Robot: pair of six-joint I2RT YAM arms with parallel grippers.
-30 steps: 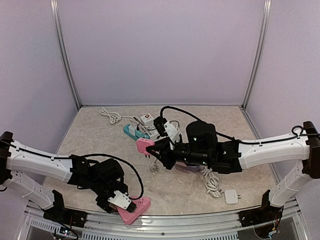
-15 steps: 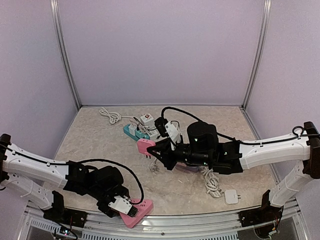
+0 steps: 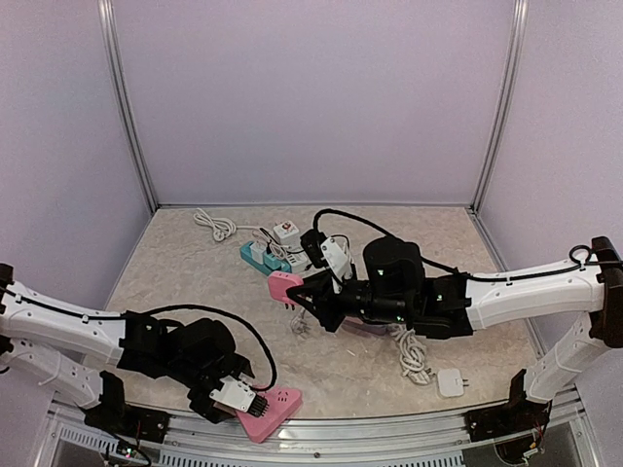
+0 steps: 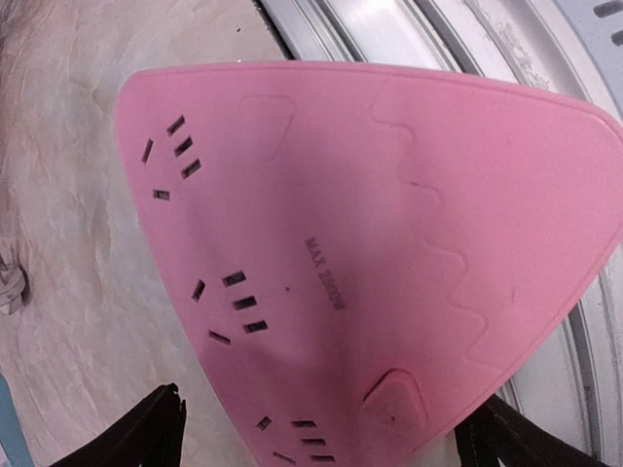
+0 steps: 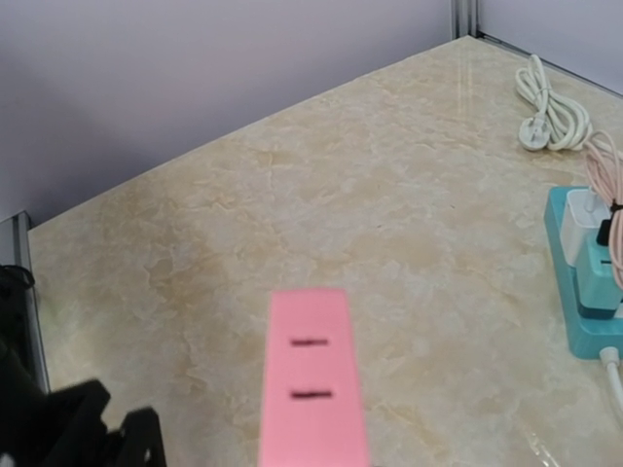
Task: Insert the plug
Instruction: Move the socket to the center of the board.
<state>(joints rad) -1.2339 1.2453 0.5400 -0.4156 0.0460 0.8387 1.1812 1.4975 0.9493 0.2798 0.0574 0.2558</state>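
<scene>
A pink triangular power strip [image 3: 271, 410] lies at the table's near edge and fills the left wrist view [image 4: 370, 243], its socket slots facing up. My left gripper [image 3: 237, 395] is open, and its black fingertips [image 4: 161, 428] stand on either side of the strip's narrow corner. My right gripper [image 3: 300, 290] is shut on a pink plug [image 3: 283, 284] and holds it above the table's middle with the prongs pointing down. In the right wrist view the plug [image 5: 311, 389] shows as a pink block with two slots. The right fingers are hidden there.
A teal power strip [image 3: 261, 255] with white plugs, a white adapter [image 3: 286, 232] and a coiled white cable [image 3: 216, 226] lie at the back. A white charger [image 3: 451, 382] and its cable [image 3: 414, 355] lie front right. A metal rail [image 4: 545, 58] runs beside the pink strip.
My left arm has moved only slightly over the pink strip. The right gripper with the plug has barely moved.
</scene>
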